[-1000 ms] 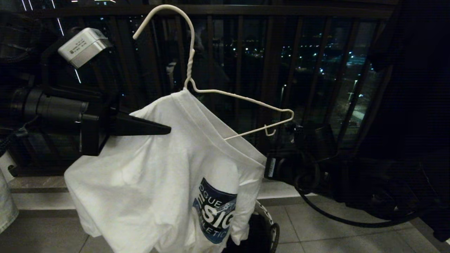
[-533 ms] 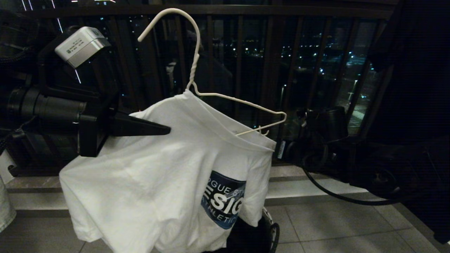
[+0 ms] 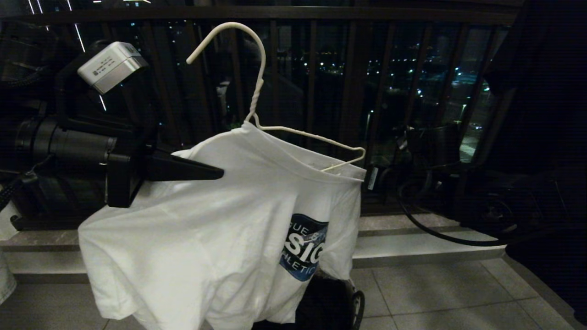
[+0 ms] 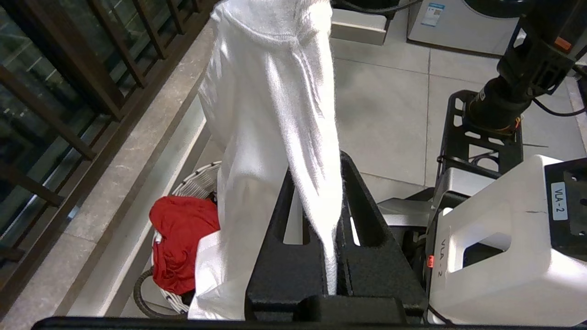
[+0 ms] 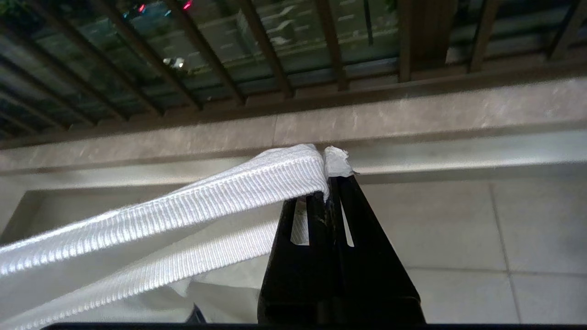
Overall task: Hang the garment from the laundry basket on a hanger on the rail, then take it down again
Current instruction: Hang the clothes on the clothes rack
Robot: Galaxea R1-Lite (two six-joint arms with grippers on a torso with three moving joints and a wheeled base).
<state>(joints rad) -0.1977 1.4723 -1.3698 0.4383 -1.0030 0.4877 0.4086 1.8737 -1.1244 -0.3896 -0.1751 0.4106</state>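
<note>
The white garment (image 3: 206,238) with its blue logo hangs partly on the cream wire hanger (image 3: 257,82), one shoulder draped over the hanger's left arm. My left gripper (image 3: 220,173) is shut on that shoulder fabric (image 4: 316,151); whether the wire is in the grip too is hidden. Its right arm end (image 3: 362,153) is bare. My right gripper (image 5: 329,183) is shut on the ribbed collar (image 5: 257,183), holding it up against that bare end. The laundry basket (image 3: 355,307) stands on the floor below, mostly behind the shirt. The rail is out of view.
Dark balcony railing bars (image 3: 312,68) stand close behind, above a stone ledge (image 3: 403,238). A dark garment (image 3: 541,91) hangs at the right. A red cloth (image 4: 183,247) lies in the basket (image 4: 202,176). The robot's white base (image 4: 500,256) is close by.
My right gripper has lifted the collar up and to the right, up against the hanger's bare arm end. The hanger has sunk a little and tilted. The left gripper has kept still.
</note>
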